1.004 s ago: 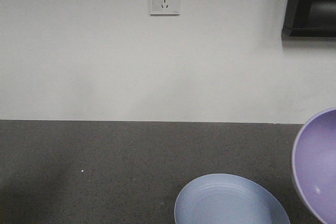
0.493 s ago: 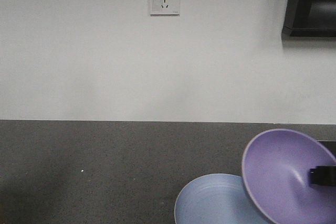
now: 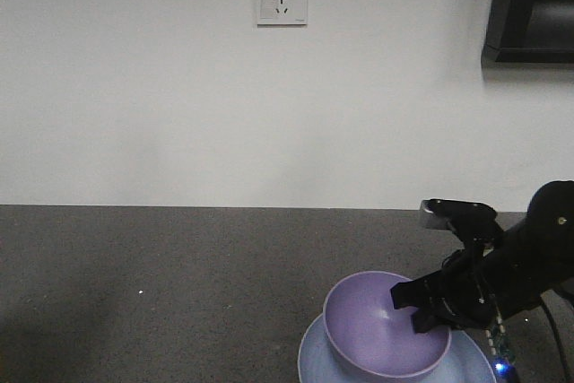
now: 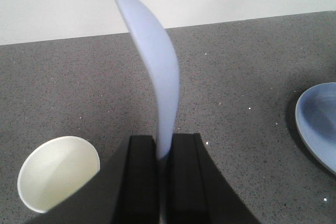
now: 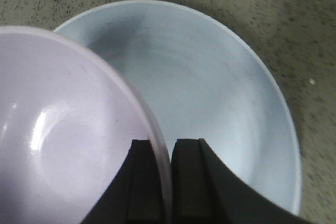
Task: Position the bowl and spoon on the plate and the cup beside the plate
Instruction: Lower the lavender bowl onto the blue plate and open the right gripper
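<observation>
Plate (image 3: 310, 354) lies toward the desk's (image 3: 134, 293) near right side. The bowl (image 3: 377, 325), high and tilted a second ago, is now down on or just over it, our right pincer (image 5: 160, 148) clamped on its rim; we judge release comes next. The cup (image 4: 58, 171) stands well apart, leftward. Our left pincer (image 4: 163, 145) holds the spoon (image 4: 157, 61) upright.

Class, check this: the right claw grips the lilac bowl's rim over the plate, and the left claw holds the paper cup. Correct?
No. The left wrist view shows the left claw pinching the spoon; the cup sits apart on the counter. The rest holds.
</observation>
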Tool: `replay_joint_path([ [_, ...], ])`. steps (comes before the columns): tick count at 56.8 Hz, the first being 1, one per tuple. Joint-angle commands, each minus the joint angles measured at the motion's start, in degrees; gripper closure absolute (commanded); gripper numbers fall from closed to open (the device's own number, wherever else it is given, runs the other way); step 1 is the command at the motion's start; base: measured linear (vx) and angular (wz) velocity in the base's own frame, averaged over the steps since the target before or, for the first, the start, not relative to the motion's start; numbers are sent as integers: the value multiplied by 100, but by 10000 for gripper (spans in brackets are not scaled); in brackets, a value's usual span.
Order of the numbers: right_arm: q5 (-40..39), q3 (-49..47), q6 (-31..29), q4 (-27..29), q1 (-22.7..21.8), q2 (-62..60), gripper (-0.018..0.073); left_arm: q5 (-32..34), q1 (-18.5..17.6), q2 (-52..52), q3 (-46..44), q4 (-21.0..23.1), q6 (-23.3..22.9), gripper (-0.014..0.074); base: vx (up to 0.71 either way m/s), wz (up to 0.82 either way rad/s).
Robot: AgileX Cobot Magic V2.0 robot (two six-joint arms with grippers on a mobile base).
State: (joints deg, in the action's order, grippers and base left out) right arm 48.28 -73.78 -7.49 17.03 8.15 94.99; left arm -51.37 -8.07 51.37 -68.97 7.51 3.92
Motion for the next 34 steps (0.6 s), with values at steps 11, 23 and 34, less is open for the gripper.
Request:
replay_joint_path([
  [11, -481, -294, -149, 378, 15, 378, 566, 365, -34, -35, -160, 95, 3, 603, 0, 0],
  [23, -456, -303, -149, 404, 15, 445, 480, 341, -34, -35, -160, 95, 3, 603, 0, 0],
  [34, -306, -300, -281, 409, 15, 445, 268, 328, -34, -35, -160, 100, 3, 603, 0, 0],
])
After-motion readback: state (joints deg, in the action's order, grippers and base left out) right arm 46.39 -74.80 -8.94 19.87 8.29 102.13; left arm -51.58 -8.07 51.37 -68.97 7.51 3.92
